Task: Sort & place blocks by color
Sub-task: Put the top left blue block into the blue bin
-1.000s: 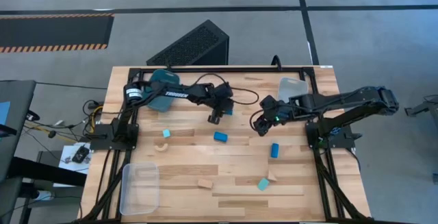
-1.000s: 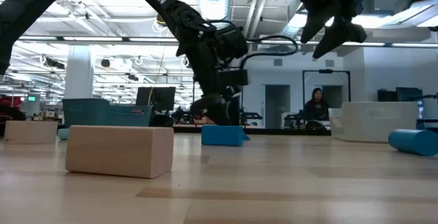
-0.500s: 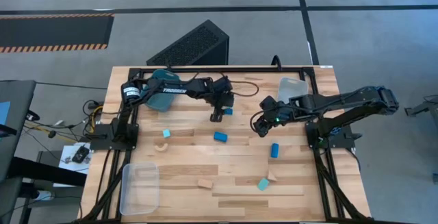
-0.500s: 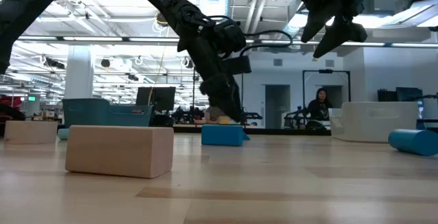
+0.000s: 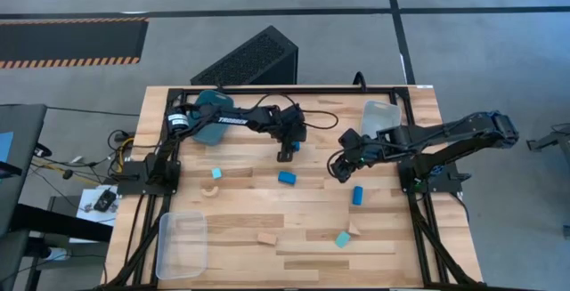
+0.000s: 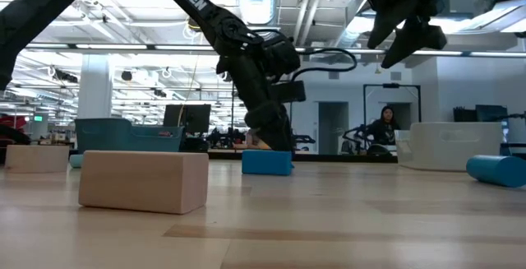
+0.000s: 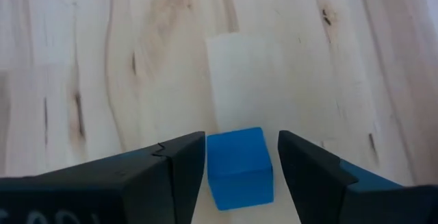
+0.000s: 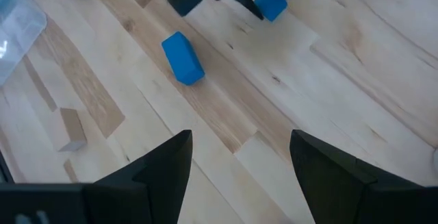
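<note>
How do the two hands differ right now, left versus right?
The left hand has a blue cube between its fingers, above the tabletop; the right hand holds nothing. The left hand's fingers sit close either side of the cube; the right hand's fingers are spread wide. In the high view the left hand is near the table's middle back, the right hand further right, near a blue block. Both point down at the wooden table.

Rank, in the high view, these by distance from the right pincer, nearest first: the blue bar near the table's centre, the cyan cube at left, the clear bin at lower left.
From the right pincer:
1. Blue bar, just to its left, mid-table.
2. Cyan cube, farther left.
3. Clear bin, lower-left corner, farthest.
</note>
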